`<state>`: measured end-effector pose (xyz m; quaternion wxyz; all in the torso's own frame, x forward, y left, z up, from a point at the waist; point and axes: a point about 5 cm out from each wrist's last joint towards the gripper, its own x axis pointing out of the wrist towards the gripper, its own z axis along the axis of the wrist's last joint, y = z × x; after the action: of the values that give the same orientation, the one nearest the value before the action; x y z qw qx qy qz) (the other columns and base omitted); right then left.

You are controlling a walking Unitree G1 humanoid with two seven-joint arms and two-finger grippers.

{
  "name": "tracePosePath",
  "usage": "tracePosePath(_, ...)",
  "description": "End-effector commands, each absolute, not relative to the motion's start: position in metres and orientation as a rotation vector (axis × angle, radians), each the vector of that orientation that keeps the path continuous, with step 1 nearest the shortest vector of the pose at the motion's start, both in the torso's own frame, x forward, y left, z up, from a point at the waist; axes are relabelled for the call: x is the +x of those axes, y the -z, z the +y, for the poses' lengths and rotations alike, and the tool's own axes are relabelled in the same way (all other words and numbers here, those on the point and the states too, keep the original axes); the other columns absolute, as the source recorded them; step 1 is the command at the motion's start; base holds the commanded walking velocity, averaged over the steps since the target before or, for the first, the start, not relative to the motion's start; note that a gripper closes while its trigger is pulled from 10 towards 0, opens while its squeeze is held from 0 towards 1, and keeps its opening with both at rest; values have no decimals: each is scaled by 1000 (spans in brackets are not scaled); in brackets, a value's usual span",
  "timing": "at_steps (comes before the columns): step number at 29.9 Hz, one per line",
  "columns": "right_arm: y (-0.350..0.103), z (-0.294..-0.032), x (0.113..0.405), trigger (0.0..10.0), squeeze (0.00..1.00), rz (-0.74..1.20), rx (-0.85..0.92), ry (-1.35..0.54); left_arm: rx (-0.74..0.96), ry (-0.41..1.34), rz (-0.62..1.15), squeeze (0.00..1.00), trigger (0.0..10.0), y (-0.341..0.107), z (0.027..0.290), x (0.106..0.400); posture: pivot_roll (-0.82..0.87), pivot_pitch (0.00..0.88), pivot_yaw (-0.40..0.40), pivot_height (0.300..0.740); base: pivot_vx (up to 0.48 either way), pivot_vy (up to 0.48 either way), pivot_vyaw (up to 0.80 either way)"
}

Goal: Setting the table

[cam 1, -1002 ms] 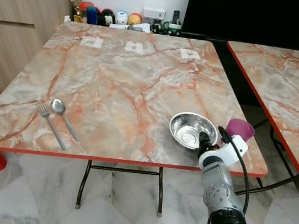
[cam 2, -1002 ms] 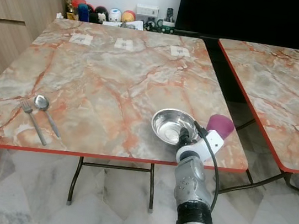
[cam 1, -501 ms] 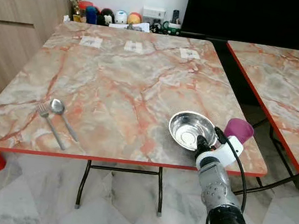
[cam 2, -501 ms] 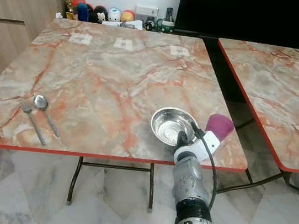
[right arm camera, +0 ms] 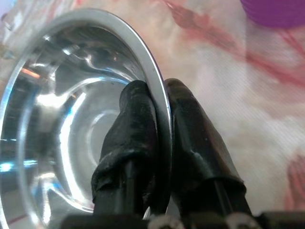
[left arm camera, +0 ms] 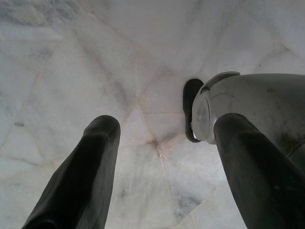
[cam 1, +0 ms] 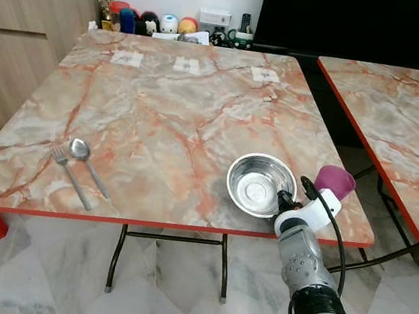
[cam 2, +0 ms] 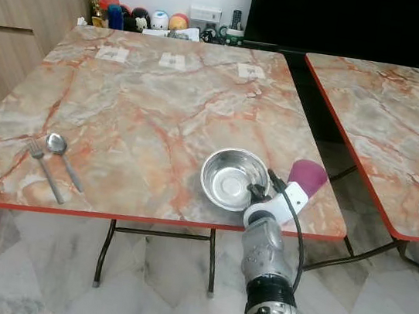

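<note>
Tightly on bowl rim: right jaws.

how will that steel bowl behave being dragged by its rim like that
The steel bowl looks thin and rigid, so probably light and easy to slide on the smooth table. The right hand pinches only the rim, and the polished metal may slip or tilt.

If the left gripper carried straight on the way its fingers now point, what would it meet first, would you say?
Most likely the pale marble floor. The left gripper hangs open, pointing down at the tiles, with nothing between its fingers. The robot's own grey foot sits just beside one finger, so a slight drift could brush that instead; depth is hard to judge.
</note>
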<state>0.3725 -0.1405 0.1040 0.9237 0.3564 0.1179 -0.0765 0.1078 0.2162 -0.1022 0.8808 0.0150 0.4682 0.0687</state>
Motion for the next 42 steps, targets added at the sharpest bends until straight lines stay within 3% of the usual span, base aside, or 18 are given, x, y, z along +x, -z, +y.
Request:
tracePosePath(1, -98, -141, 370, 0, 0, 252, 743, 172, 25, -142, 1002, 0, 10000, 105, 216, 99, 56, 100, -29, 740, 0, 0, 0)
tracePosePath(14, -147, -141, 358, 0, 0, -183, 882, 17, 58, -137, 1004, 0, 10000, 104, 217, 100, 52, 100, -27, 740, 0, 0, 0)
tracePosePath(15, -152, -141, 356, 3333, 0, -215, 880, 2, 62, -136, 1006, 0, 10000, 105, 217, 100, 45, 100, -26, 740, 0, 0, 0)
tracePosePath(16, -154, -142, 355, 3333, 0, -230, 875, -4, 65, -134, 1008, 0, 10000, 105, 217, 100, 45, 100, -26, 740, 0, 0, 0)
tracePosePath(17, -157, -142, 354, 10000, 0, -247, 869, -10, 68, -131, 1009, 0, 10000, 105, 217, 100, 43, 99, -25, 740, 0, 0, 0)
tracePosePath(26, -199, -145, 339, 10000, 0, -440, 750, -94, 106, -111, 1010, 0, 10000, 104, 217, 100, 34, 81, -23, 740, 0, -203, 0)
tracePosePath(42, -206, -152, 333, 10000, 0, -458, 732, -69, 126, -98, 1020, 0, 10000, 105, 217, 100, 34, 65, -20, 740, 0, -480, 0)
